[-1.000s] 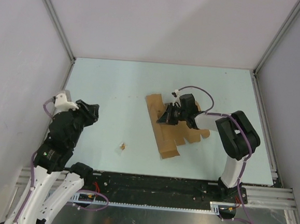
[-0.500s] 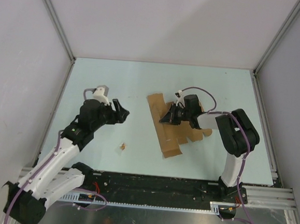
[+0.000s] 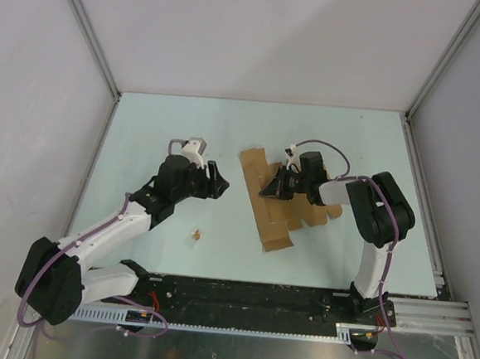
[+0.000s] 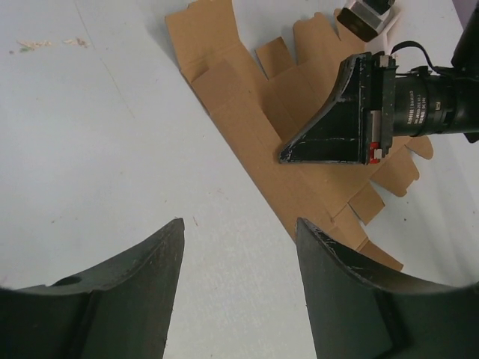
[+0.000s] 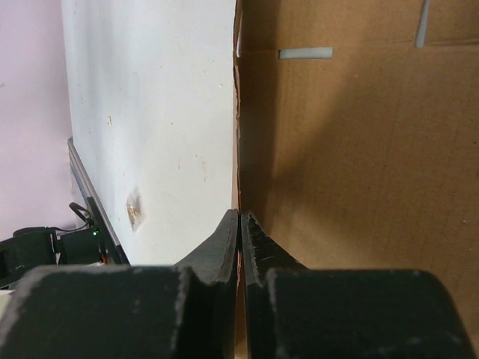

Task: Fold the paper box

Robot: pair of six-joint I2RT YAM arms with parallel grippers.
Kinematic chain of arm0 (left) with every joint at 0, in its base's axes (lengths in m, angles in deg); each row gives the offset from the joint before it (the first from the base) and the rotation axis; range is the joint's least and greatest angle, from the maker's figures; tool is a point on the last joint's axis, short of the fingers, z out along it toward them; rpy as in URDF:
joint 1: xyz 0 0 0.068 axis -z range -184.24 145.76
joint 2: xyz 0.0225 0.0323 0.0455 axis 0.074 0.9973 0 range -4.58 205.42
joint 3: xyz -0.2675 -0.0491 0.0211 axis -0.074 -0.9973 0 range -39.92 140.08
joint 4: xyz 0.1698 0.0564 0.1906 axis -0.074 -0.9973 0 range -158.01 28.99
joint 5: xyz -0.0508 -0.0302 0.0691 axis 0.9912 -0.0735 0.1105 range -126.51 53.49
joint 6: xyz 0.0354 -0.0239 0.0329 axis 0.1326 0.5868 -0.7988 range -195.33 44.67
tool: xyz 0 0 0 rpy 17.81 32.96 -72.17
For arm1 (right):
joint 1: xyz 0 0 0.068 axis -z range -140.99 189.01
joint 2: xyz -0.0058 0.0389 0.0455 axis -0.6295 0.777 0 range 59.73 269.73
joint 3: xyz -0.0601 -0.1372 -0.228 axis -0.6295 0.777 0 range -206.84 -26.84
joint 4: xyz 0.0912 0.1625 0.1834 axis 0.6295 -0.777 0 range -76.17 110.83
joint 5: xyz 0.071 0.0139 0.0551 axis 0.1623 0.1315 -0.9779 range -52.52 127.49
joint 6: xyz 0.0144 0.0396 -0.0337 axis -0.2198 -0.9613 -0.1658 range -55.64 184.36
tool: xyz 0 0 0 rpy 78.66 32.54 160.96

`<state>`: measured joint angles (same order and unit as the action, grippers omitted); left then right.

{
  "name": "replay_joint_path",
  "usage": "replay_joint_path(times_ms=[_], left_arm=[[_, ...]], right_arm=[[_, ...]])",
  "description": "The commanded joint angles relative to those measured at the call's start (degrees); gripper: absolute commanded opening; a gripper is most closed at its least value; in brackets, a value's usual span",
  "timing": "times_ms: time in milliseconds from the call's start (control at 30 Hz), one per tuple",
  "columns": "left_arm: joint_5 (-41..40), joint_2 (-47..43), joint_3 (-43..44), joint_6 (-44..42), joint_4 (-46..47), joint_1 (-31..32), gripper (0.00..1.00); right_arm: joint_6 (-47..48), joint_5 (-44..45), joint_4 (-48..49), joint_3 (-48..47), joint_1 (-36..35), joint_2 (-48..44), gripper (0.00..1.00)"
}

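**On the table [image 3: 169, 124], a flat sheet awaits its first fold**

From above, the paper box [image 3: 271, 224] lies flat and unfolded, right of the table's middle, with its tabs fanned toward the right arm. The right gripper [image 3: 264, 191] rests its tips on the sheet near the long left edge. The left gripper [image 3: 217, 182] hovers just beside that edge without touching it. A tiny brown scrap [image 3: 195, 235] lies nearer the arms.

Through the left wrist, the jaws stand wide with nothing between them, facing the card's edge across bare table.

Through the right wrist, the jaws are pressed together right at the sheet's edge. Whether any card is caught between them I cannot tell.

By my reading, folding has hardly begun: the right gripper pins the sheet and the left is placed to approach. Next, the left needs to slip under a side panel and raise it along its crease while the right holds the sheet down.
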<state>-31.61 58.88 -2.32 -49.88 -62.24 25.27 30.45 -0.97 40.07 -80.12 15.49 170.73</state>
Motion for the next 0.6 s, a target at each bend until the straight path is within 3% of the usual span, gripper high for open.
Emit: replay_joint_path(times_ms=[0, 567], left_arm=[[1.5, 2.4, 0.0, -0.7, 7.6, 1.2, 0.65], [1.9, 4.3, -0.7, -0.1, 9.3, 2.3, 0.64]], right_arm=[[2.9, 1.7, -0.4, 0.9, 1.6, 2.3, 0.06], [3.8, 2.4, -0.1, 0.9, 2.3, 6.9, 0.07]])
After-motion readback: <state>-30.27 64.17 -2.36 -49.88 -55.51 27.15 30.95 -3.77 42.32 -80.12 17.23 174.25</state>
